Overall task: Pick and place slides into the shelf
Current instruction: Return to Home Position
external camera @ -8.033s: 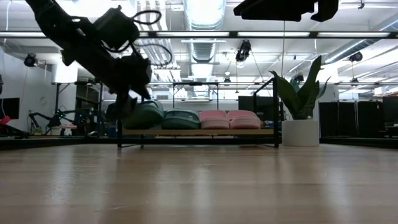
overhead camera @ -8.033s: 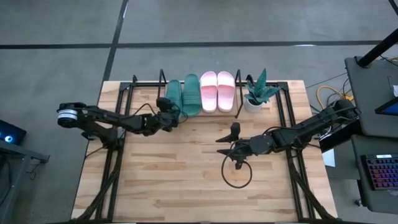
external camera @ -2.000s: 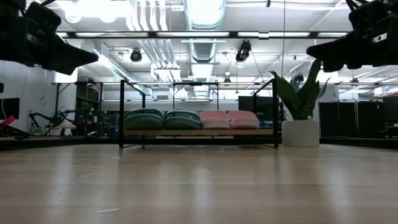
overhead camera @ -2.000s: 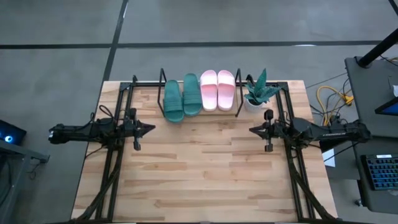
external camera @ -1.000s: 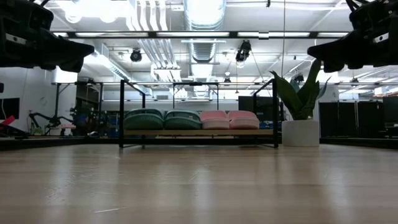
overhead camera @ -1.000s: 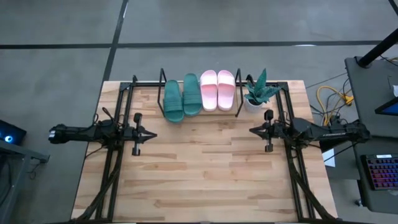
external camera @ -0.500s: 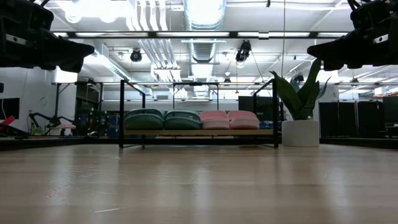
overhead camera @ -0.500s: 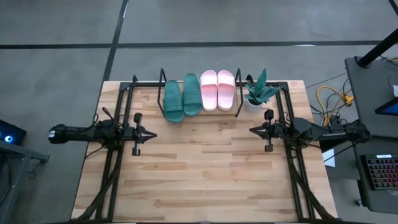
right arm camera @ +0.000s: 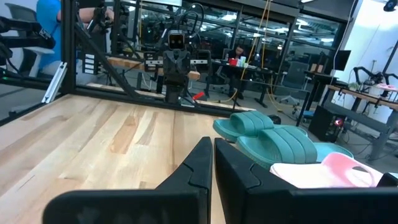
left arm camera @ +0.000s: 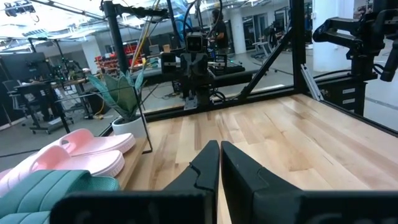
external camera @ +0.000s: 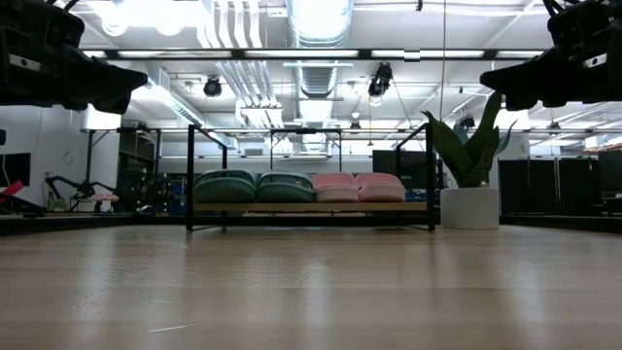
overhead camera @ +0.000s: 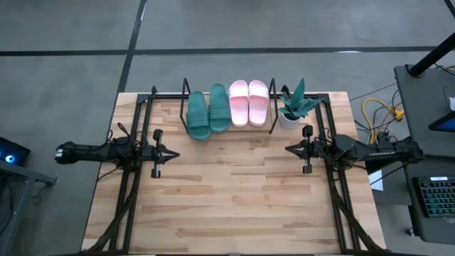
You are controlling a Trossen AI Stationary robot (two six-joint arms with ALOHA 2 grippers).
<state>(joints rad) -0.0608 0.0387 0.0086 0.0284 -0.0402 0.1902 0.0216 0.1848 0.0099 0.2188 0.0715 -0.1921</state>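
Now the green pair [overhead camera: 207, 112] and pink pair [overhead camera: 248, 104] lay side by side in the shelf [overhead camera: 185, 91] at the table's [overhead camera: 227, 199] far edge. At either side, the left jaws and right jaws were together and empty. A careless swing might have clipped the potted plant [overhead camera: 293, 107] just beside the shelf.

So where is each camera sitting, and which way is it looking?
High view: above the table, looking straight down; both arms show, left gripper and right gripper pointing at each other.
Low view: at tabletop height, looking level at the shelf; dark arm ends in top corners.
Left wrist view: on the left arm, facing the right arm; its own shut fingers show.
Right wrist view: on the right arm, facing the left arm; its own shut fingers show.
Shared: all four see the slides.
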